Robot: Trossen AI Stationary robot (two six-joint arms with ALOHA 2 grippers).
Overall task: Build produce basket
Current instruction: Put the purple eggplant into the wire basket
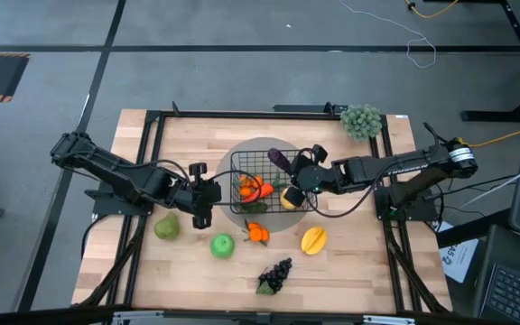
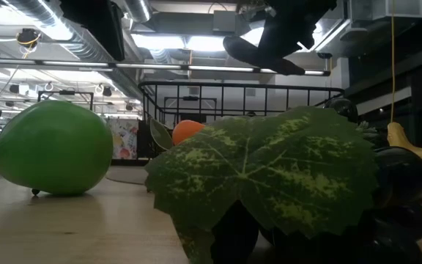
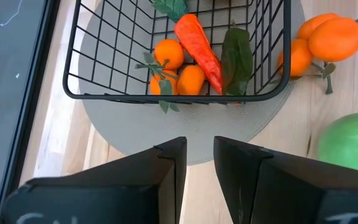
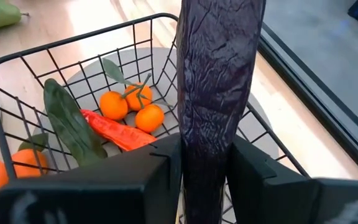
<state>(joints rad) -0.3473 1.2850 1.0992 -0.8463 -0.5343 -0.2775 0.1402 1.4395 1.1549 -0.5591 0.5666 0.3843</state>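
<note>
- Overall, the table [image 1: 350, 271] is pale wood with a black frame; both arms reach in toward its middle.
- Basket [image 1: 258, 183] sits on a grey disc [image 1: 269, 146] at table centre. The left wrist view shows oranges [image 3: 178, 70], a carrot [image 3: 199, 45] and a dark cucumber [image 3: 236, 57] lying inside it.
- Right gripper [image 1: 294, 171] is over the basket's right rim, fingers clamped on a purple eggplant [image 4: 216, 81]; the eggplant sticks out past the fingers, above the basket's interior.
- Left gripper [image 1: 208, 200] hangs just left of the basket, near the disc's edge. Fingers [image 3: 166, 174] are a narrow gap apart, nothing between them.
- Bushy grey-green cluster [image 1: 361, 120] lies at the table's far right corner, well apart from the basket.
- Loose produce on the near side: pear [image 1: 167, 227] by the left arm, green apple [image 1: 222, 245], a second orange cluster [image 1: 257, 233] just beside the disc, a yellow fruit [image 1: 313, 240], and grapes [image 1: 276, 274] nearest the front edge.
- Another yellow fruit [image 1: 290, 198] shows at the basket's right corner, under the right gripper; whether it is in the basket, I cannot tell.
- Low view: a grape leaf [image 2: 262, 172] fills the foreground.
</note>
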